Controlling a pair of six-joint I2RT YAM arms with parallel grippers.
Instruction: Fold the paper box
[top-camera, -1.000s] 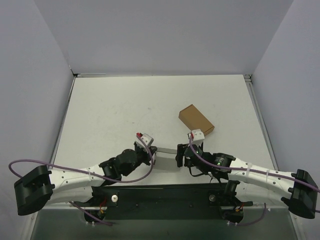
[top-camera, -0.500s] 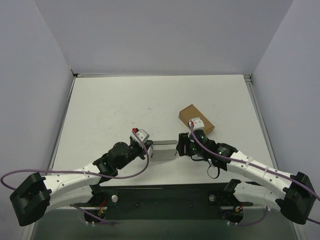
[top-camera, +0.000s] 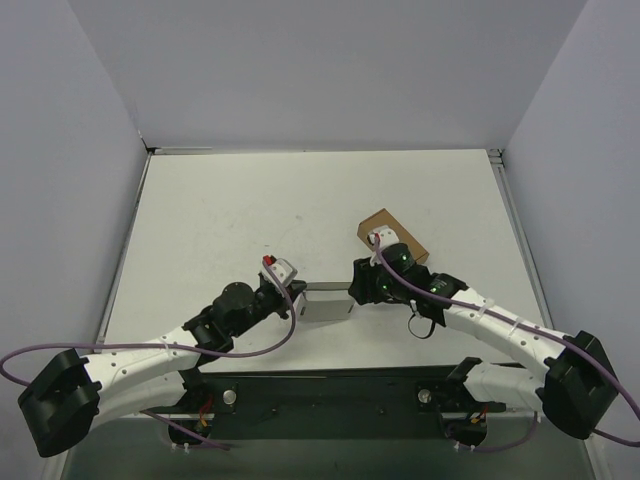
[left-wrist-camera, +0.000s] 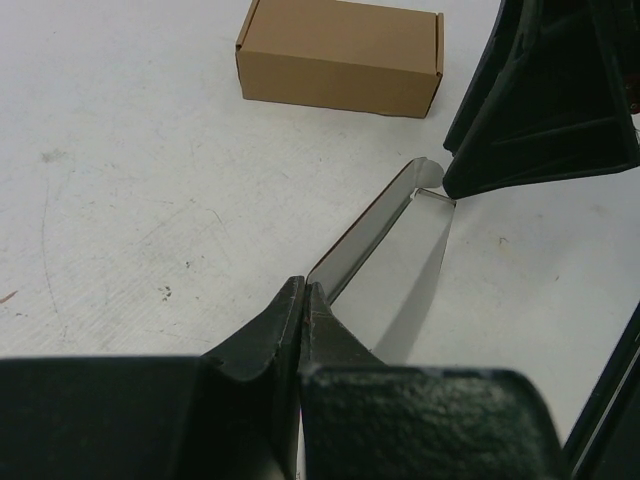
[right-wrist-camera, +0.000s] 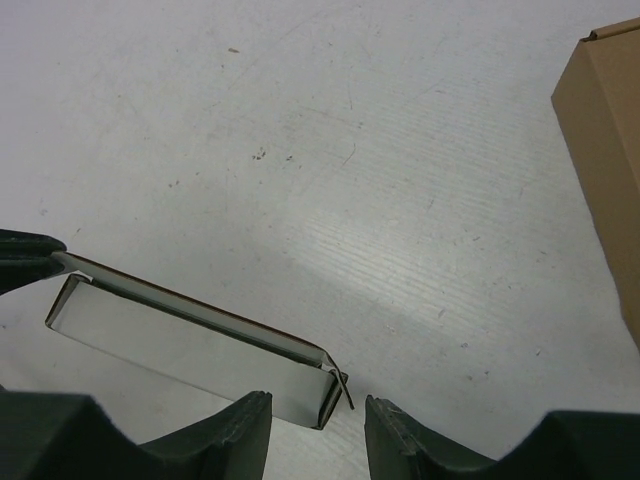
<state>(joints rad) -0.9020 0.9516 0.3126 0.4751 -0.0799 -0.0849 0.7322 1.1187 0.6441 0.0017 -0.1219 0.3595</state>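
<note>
White tabletop (top-camera: 230, 220), plain grey walls (top-camera: 330, 70) on 3 sides. Left gripper (left-wrist-camera: 303, 295): fingers pressed together, pinching 1 end of the paper box (left-wrist-camera: 390, 250) right at the tips. From there the paper box runs straight out toward the right gripper (right-wrist-camera: 318, 410). It is a part-folded grey-white sleeve with 2 long walls standing apart, hollow inside, and it throws a shadow on the tabletop. Right gripper: fingers spread, not clamped. The folded far end of the paper box sits in the gap between them, closer to 1 finger than the other; can't tell from the right wrist view if either pad touches it. Left wrist view shows 1 right finger meeting the paper's far corner. From the top camera the 2 grippers face each other tip to tip, with the paper box bridging them. Beyond the right fingers is a closed brown box (left-wrist-camera: 340, 55), flat on the tabletop and apart from the paper. In the top view the right wrist partly covers it.
</note>
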